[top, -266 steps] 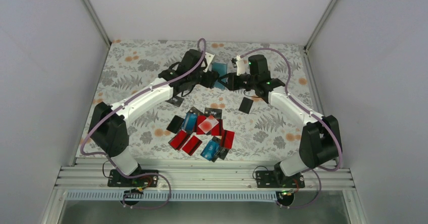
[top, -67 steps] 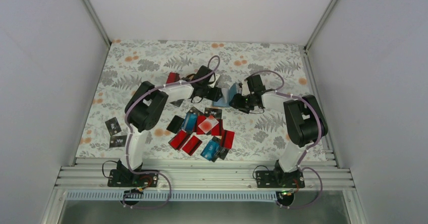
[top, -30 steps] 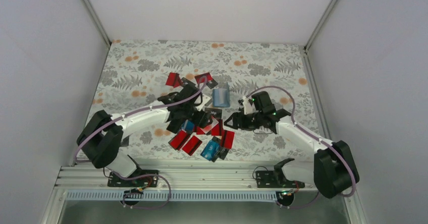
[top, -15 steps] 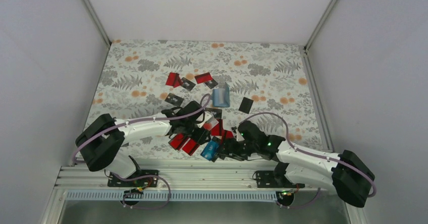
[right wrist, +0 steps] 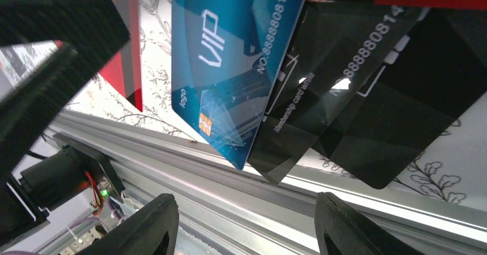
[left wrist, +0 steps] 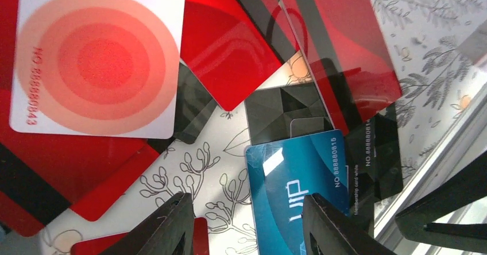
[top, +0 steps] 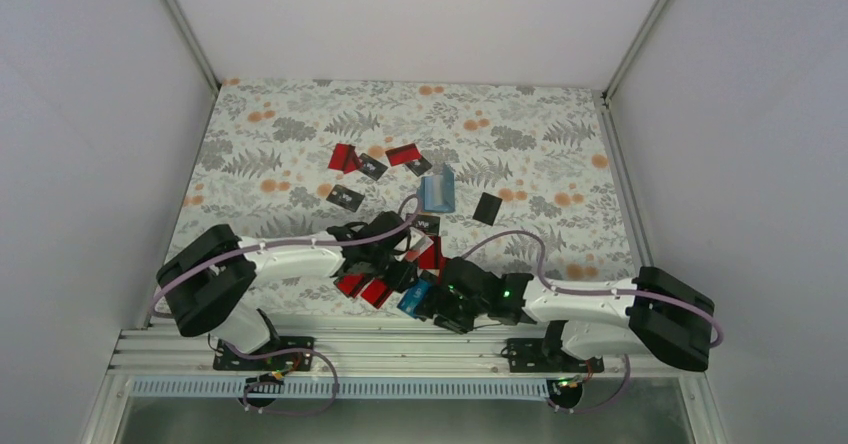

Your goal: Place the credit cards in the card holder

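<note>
The credit cards lie in a loose overlapping pile (top: 400, 264) near the table's front edge. The teal card holder (top: 437, 192) sits behind the pile, with no gripper on it. My left gripper (top: 398, 272) hovers low over the pile. In the left wrist view the left gripper (left wrist: 247, 229) is open, with the left edge of a blue VIP card (left wrist: 298, 186) lying flat between its fingers. My right gripper (top: 442, 306) is at the pile's front edge. In its wrist view the right gripper (right wrist: 247, 226) is open over the rail, just short of the blue card (right wrist: 230, 65) and black cards (right wrist: 356, 82).
A white card with red rings (left wrist: 97, 60) and red cards (left wrist: 230, 48) overlap behind the blue one. Loose red cards (top: 345, 157) and black cards (top: 487, 208) lie further back. The aluminium rail (top: 400, 344) borders the near edge. The left gripper's body (right wrist: 46, 48) crowds the right wrist view.
The right arm swung from beside the card holder down to the pile's front edge. The left gripper moved nearer over the pile and its jaws narrowed.
</note>
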